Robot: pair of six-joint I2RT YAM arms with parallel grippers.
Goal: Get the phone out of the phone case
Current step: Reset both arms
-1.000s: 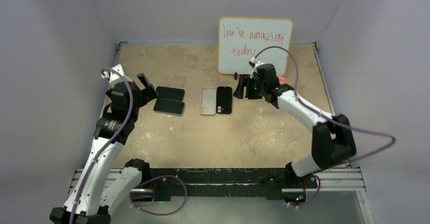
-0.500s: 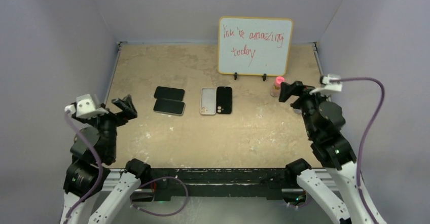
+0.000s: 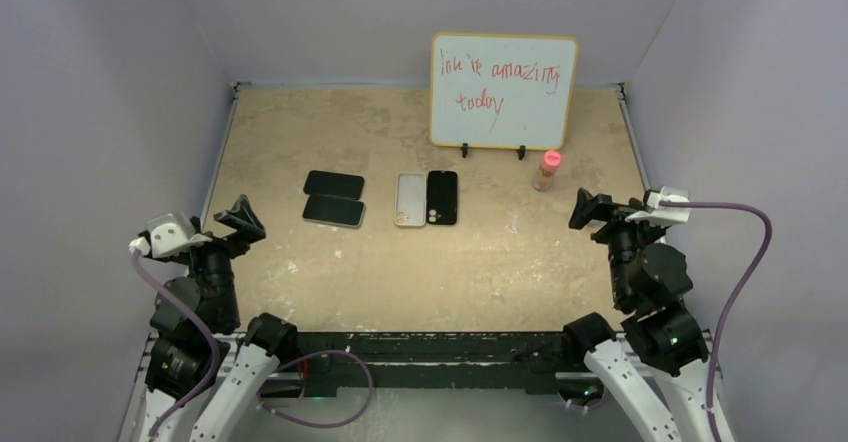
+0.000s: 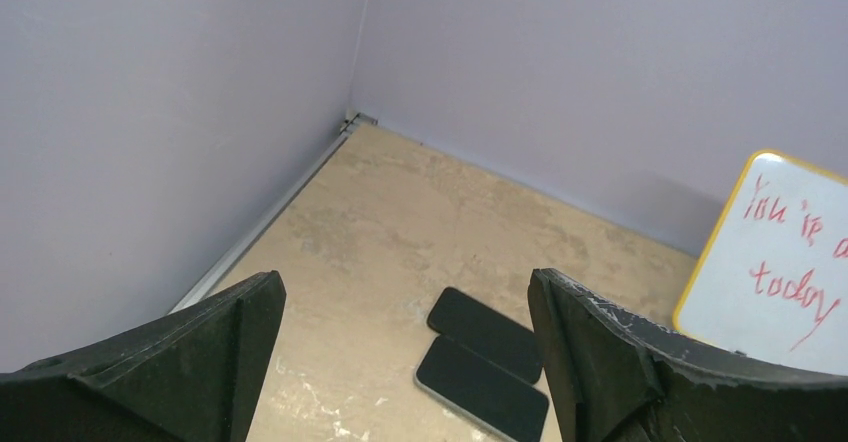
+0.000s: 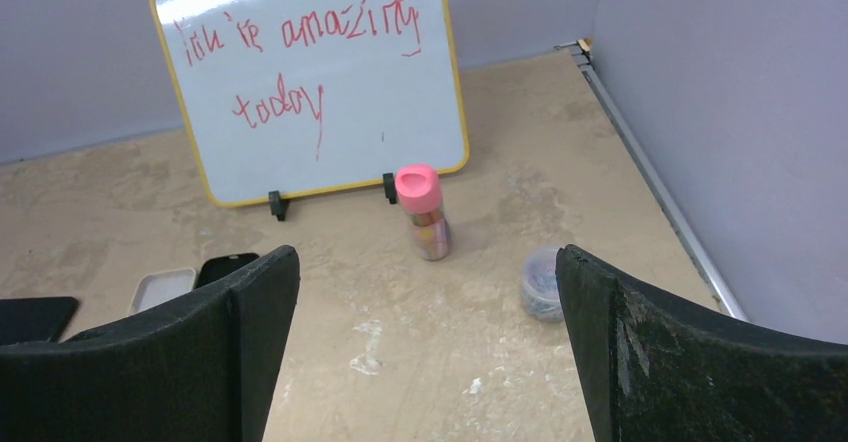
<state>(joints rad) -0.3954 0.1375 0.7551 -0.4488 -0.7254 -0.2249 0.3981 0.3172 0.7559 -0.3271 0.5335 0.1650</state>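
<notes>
The left end effector point(image 3: 243, 219) and right end effector point(image 3: 592, 208) hang over the near corners of the tabletop point(image 3: 300, 282), each wide open and holding nothing. Two dark phones point(image 3: 334, 210) lie touching left of centre, with a pale case point(image 3: 410, 200) and a black case point(image 3: 442, 197) side by side just right of them. Behind stand a whiteboard point(image 3: 503, 89) and a pink-capped bottle point(image 3: 546, 170), with a small clear tub point(image 5: 543, 282) nearby.

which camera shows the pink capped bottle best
Right wrist: the pink-capped bottle stands large and unobstructed near the whiteboard. Top external shows it small, from above. Left wrist does not show it.
</notes>
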